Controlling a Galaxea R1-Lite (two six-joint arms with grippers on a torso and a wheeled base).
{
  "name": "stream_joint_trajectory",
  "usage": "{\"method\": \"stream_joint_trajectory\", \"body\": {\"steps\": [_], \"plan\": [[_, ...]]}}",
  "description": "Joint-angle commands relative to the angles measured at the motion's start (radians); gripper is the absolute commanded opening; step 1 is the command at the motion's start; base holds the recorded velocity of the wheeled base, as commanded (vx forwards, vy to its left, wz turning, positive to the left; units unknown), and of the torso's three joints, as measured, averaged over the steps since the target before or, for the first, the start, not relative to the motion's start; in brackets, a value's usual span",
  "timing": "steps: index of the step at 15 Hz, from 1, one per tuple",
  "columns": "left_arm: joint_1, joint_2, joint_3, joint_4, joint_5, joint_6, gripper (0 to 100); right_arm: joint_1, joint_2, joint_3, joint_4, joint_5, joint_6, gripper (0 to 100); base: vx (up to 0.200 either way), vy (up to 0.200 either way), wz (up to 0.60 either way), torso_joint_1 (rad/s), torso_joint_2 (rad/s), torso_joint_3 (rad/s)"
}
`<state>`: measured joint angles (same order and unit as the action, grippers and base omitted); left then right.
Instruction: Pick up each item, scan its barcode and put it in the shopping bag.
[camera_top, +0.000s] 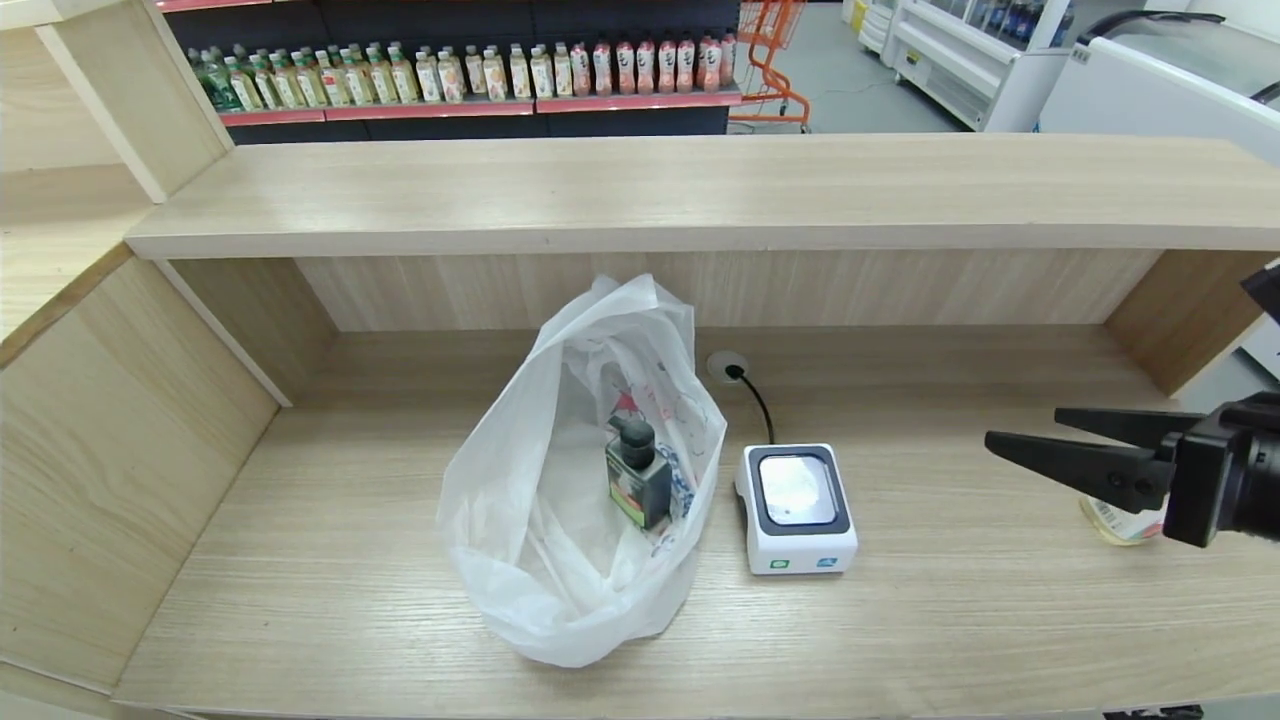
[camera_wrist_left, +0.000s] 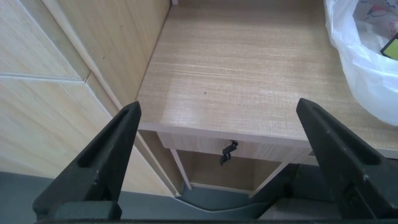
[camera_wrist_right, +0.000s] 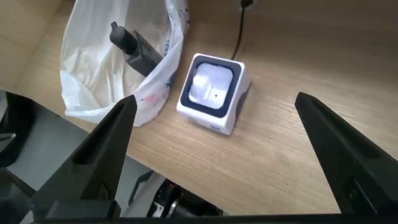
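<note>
Head view: the right claw (camera_top: 1025, 428) hangs over the right end of the counter (camera_top: 900, 620). Its two black fingers are spread with nothing between them, and the arm behind it is cut off by the picture's edge. Just under the claw's body sits a pale, clear item (camera_top: 1118, 522). The claw covers most of it, so only a rounded lower part shows and its kind cannot be told.

To the robot's left of the fingertips, well apart from them, stands the white scanner (camera_top: 797, 505), window up. Its black cable (camera_top: 757, 400) runs to a hole at the back of the counter. Farther from the claw, just beside the scanner, the shopping bag (camera_top: 570, 520) stands open; whether the two touch cannot be told. A dark bottle (camera_top: 637, 480) with a black pump top leans inside, its label too small to read.

In the left wrist view the left claw (camera_wrist_left: 217, 106) is also spread wide and empty, hanging off the counter's near left corner. The bag lies ahead of it toward the robot's right, cut off by the edge.
</note>
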<state>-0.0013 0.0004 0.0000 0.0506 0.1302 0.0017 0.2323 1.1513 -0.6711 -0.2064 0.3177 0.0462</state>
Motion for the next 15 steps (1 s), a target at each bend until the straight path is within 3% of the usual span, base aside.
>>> {"method": "stream_joint_trajectory", "body": {"steps": [1, 5, 9, 15], "plan": [[0.000, 0.000, 0.000, 0.000, 0.000, 0.001, 100, -0.038, -0.024, 0.024, -0.001, -0.002, 0.000, 100, -0.200, 0.000, 0.00, 0.012, 0.01, -0.002], [0.000, 0.000, 0.000, 0.000, -0.001, 0.004, 100, -0.051, -0.047, 0.024, 0.027, -0.040, 0.000, 100, -0.050, 0.000, 0.00, -0.002, 0.00, -0.001], [0.000, 0.000, 0.000, 0.000, 0.000, 0.004, 100, -0.071, -0.058, 0.034, 0.041, -0.172, 0.001, 100, 0.000, -0.200, 0.00, 0.006, 0.00, 0.002], [0.000, 0.000, 0.000, 0.000, 0.000, 0.000, 100, -0.094, -0.143, 0.038, 0.170, -0.183, 0.052, 100, 0.000, -0.200, 0.00, 0.005, 0.00, 0.002]]}}
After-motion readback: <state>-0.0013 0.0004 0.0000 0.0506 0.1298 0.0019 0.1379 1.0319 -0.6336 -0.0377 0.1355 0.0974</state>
